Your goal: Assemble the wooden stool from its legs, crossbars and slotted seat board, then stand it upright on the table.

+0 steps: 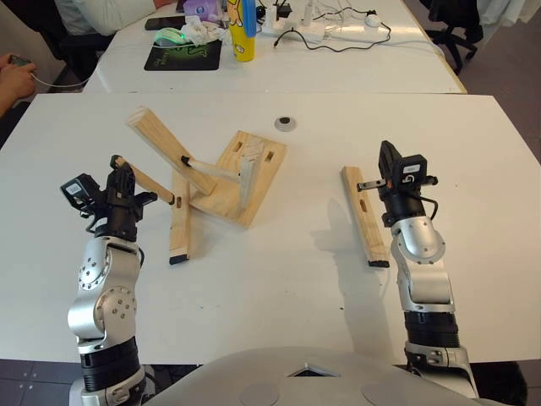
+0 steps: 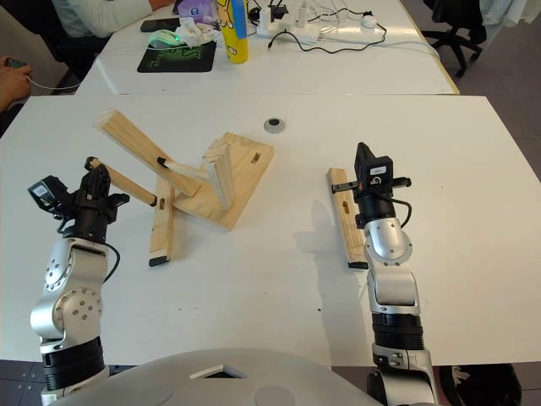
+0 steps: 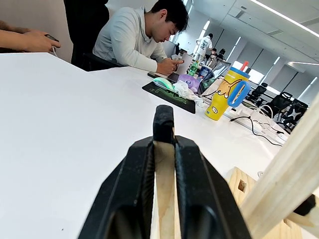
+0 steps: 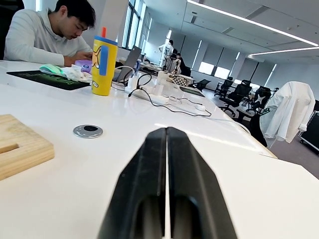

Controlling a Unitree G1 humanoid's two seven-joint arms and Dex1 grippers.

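behind the white table (image 1: 473,169) a second table (image 1: 355,72) is carrying a mouse mat (image 1: 199,57), a yellow bottle (image 1: 243,38) and a power strip (image 1: 317,27) — a black office chair (image 1: 448,34) is standing at its end. light strips (image 3: 284,13) are glowing on the ceiling (image 4: 219,30).

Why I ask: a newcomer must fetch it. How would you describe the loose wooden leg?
On the white table, go to the robot's right side, away from the half-built stool. The loose leg lies flat left of the right gripper; it is joined to nothing, with a black cap at its near end.
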